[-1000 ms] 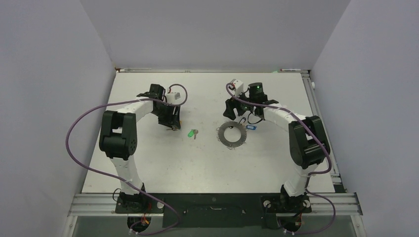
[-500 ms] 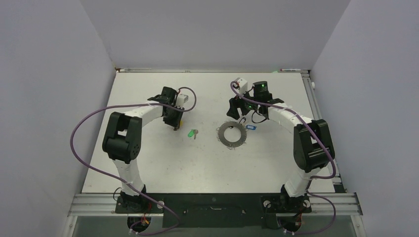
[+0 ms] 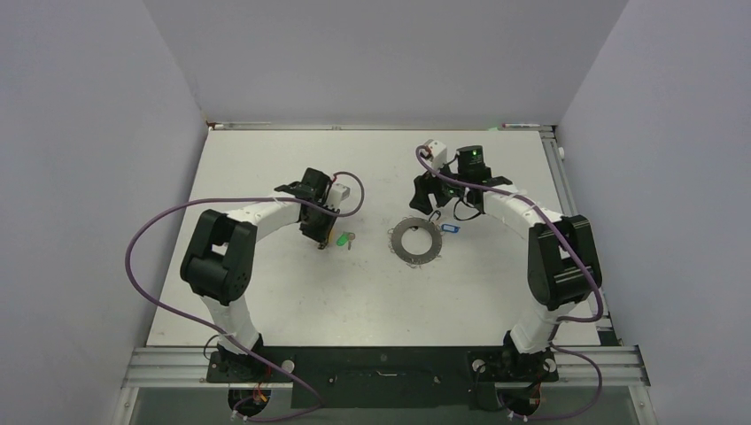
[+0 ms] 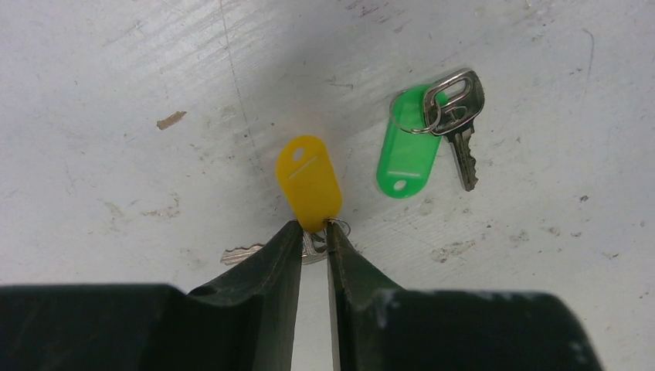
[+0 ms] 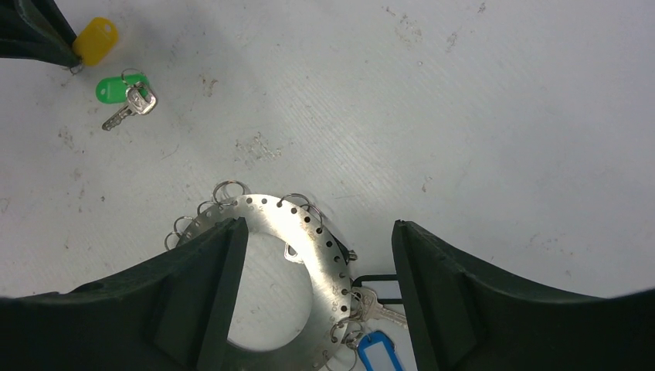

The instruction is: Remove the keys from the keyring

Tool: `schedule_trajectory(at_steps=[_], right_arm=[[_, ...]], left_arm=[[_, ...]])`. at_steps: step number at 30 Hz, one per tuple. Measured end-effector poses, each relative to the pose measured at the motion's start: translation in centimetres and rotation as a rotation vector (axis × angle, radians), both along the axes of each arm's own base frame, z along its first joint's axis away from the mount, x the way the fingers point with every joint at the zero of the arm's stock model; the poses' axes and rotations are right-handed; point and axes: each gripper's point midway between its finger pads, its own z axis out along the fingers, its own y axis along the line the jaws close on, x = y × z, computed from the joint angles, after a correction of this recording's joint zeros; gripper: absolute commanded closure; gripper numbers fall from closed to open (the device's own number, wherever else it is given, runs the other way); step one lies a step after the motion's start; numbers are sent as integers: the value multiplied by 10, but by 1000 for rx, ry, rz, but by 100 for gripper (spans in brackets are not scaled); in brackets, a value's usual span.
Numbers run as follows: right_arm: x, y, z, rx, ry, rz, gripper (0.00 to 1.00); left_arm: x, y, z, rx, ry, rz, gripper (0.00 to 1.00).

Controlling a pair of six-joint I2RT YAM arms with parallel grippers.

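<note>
Top ext.: white counter. L arm extends to centre-left, L jaws low at counter, just left of green-tag key; gap not legible from here. Flat grey keyring lies right of centre, well apart from green-tag key. Blue-tag key sits at its far-right rim. R jaws hang over keyring's far side; contact w/ it cannot be told. L wrist: L jaws narrow, pinched on lower end of yellow-tag key, tag pointing away from cam, silver blade poking out left behind a finger. Green-tag key lies free on counter just right of it, not touching; its blade & small split ring at tag's upper end. R wrist: R jaws wide, holding nothing, straddling keyring. Rim perforated w/ small holes, several split rings hooked along outer edge. Blue-tag key + a silver key at rim, lower right. Yellow-tag key and green-tag key upper left, off the keyring, tip of L jaws at the yellow tag.
</note>
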Motion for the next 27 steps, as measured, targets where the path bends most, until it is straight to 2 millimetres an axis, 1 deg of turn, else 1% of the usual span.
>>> schedule_trajectory(at_steps=[1, 3, 4, 6, 8, 9, 11, 12, 15, 16, 17, 18, 19, 20, 22, 23, 25, 26, 27], right_arm=[[-1, 0, 0, 0, 1, 1, 30], [-3, -1, 2, 0, 1, 1, 28], [-3, -1, 4, 1, 0, 0, 26], [-5, -3, 10, 7, -6, 1, 19], [-6, -4, 17, 17, -16, 3, 8], [-6, -6, 22, 23, -24, 2, 3], [-4, -12, 32, 37, -43, -5, 10], [-3, -16, 38, 44, -55, -11, 10], [1, -33, 56, 65, -91, -44, 10], [3, -39, 62, 68, -103, -59, 10], [5, -45, 66, 70, -111, -72, 10], [8, -51, 71, 72, -117, -88, 10], [11, -56, 76, 75, -124, -101, 10], [15, -62, 81, 78, -130, -118, 10], [24, -79, 92, 86, -140, -161, 10], [28, -89, 97, 90, -147, -186, 10], [36, -115, 104, 93, -156, -247, 10], [39, -130, 105, 92, -157, -285, 10], [41, -146, 105, 90, -154, -326, 10]], left_arm=[[0, 0, 0, -1, 2, 4, 76], [-2, 0, 1, -3, 9, 10, 54], [-4, 0, 1, -6, 17, 11, 41], [-8, 0, 5, -16, 33, 15, 24], [-9, 0, 15, -37, 32, 22, 2], [-7, 0, 24, -55, 19, 27, 3], [1, 0, 49, -101, -25, 41, 4], [9, -1, 64, -128, -57, 50, 4], [39, 1, 117, -219, -162, 77, 4], [52, 3, 139, -259, -203, 88, 4], [62, 6, 158, -290, -235, 102, 4], [70, 11, 173, -309, -263, 114, 4], [79, 18, 195, -335, -295, 134, 4], [87, 25, 212, -351, -323, 148, 4], [101, 42, 244, -372, -373, 178, 4], [108, 51, 256, -378, -394, 196, 4], [118, 73, 271, -385, -424, 240, 4], [121, 87, 274, -384, -429, 273, 4], [122, 102, 273, -375, -428, 311, 4]])
